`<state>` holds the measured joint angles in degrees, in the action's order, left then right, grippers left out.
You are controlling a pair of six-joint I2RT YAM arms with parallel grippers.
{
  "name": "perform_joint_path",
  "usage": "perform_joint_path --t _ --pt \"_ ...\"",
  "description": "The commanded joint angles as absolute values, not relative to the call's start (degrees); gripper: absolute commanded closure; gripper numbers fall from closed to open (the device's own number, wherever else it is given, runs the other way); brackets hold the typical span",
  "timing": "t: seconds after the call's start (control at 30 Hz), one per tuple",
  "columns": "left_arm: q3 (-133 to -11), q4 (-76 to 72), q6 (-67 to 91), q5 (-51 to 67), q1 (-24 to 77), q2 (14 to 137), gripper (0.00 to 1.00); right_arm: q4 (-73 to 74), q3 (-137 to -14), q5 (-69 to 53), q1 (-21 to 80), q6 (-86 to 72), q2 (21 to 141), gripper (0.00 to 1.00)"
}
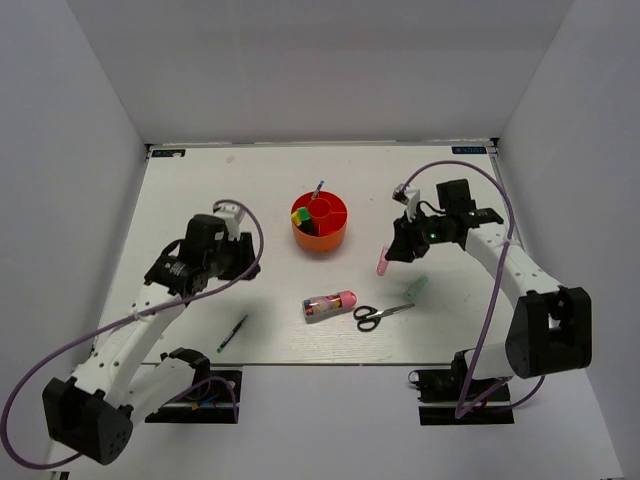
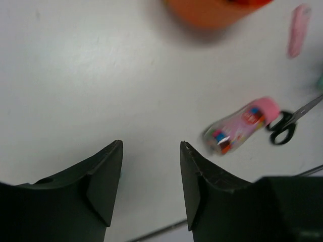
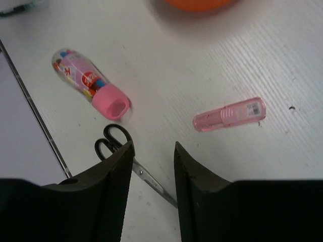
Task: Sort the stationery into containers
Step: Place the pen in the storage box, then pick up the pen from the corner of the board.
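Note:
The orange-red organiser [image 1: 322, 236] stands mid-table with green and yellow caps [image 1: 299, 216] in one compartment and a thin item upright at its back rim. My left gripper [image 1: 243, 262] [image 2: 151, 143] hovers open over bare table left of the organiser, holding nothing. My right gripper [image 1: 400, 246] [image 3: 153, 144] is open and empty above the scissors' blade [image 3: 151, 180]. Close to it lies the pink tube [image 1: 383, 262] [image 3: 229, 114]. On the table lie the clear pink-capped tube [image 1: 329, 303] [image 2: 242, 125] [image 3: 88, 83], black-handled scissors [image 1: 380, 315] [image 2: 285, 126], a pale green tube [image 1: 417, 288] and a thin pen [image 1: 233, 333].
White walls enclose the table on the left, back and right. The table's near edge [image 1: 330, 363] runs just below the scissors and pen. Purple cables loop from both arms.

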<state>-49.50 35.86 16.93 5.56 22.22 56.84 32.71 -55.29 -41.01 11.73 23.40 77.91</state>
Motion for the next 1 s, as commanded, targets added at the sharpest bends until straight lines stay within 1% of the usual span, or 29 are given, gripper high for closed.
perform_joint_path --t 0.0,0.03,0.07,0.13,0.17,0.23,0.27,0.37,0.4,0.43,0.47,0.5,0.53,0.67,0.77,0.83,0.9,0.97 --pt "-45.98 51.05 17.58 0.97 21.8 51.07 0.41 34.19 -62.04 -39.82 13.8 19.35 80.94 0.59" --pt "-45.36 52.02 17.23 0.97 21.8 49.41 0.41 34.19 -63.62 -36.6 15.1 18.55 82.25 0.63" --pt "-45.09 54.47 16.88 1.49 21.88 49.48 0.41 34.19 -65.11 -35.0 15.73 15.59 83.14 0.79" --pt "-44.91 56.42 16.53 2.02 21.88 50.35 0.42 34.19 -67.67 -27.63 17.13 13.2 85.25 0.94" --pt "-45.0 58.51 16.09 2.63 21.97 50.88 0.44 34.36 -70.29 -24.64 17.57 9.96 86.56 0.99" --pt "-45.35 59.41 16.17 2.72 22.67 52.63 0.44 35.24 -71.54 -21.98 18.01 7.05 88.85 0.99" --pt "-45.35 60.11 16.26 2.2 23.2 52.82 0.44 35.24 -73.02 -17.54 18.19 4.94 90.95 0.96" --pt "-45.0 60.03 16.35 0.62 24.6 53.0 0.44 34.89 -73.48 -12.15 18.37 1.85 92.72 0.83" --pt "-44.83 60.03 16.35 0.27 24.78 53.0 0.42 34.2 -72.69 -11.69 17.76 0.37 93.25 0.72" --pt "-45.0 60.46 16.17 -1.22 24.87 53.0 0.42 33.15 -71.73 -10.73 17.75 0.35 93.16 0.68" --pt "-44.91 60.64 16.26 -1.84 25.31 53.43 0.41 32.7 -71.11 -10.64 17.67 0.35 92.73 0.66" --pt "-44.83 61.17 15.82 -2.11 25.57 53.52 0.39 31.65 -69.71 -10.55 17.84 -1.13 92.38 0.61" --pt "-44.74 61.17 15.73 -2.2 25.75 53.87 0.39 30.86 -68.22 -10.89 17.93 -1.75 92.2 0.59" --pt "-43.86 60.03 15.38 -3.16 27.68 55.28 0.38 29.71 -66.18 -12.74 17.84 -3.07 90.62 0.56" --pt "-43.59 58.37 15.21 -3.6 28.21 57.91 0.38 29.53 -65.39 -13.53 17.75 -3.43 90.7 0.56" --pt "-42.54 56.17 14.77 -3.17 28.65 60.63 0.42 29.44 -64.78 -13.89 17.58 -3.51 90.53 0.56" --pt "-42.01 54.94 14.24 -3.16 28.65 62.39 0.46 28.92 -63.99 -14.59 17.49 -3.43 90.26 0.61" --pt "-41.4 52.21 13.45 -2.47 28.57 65.11 0.51 28.57 -63.37 -15.2 17.49 -3.69 89.56 0.62"
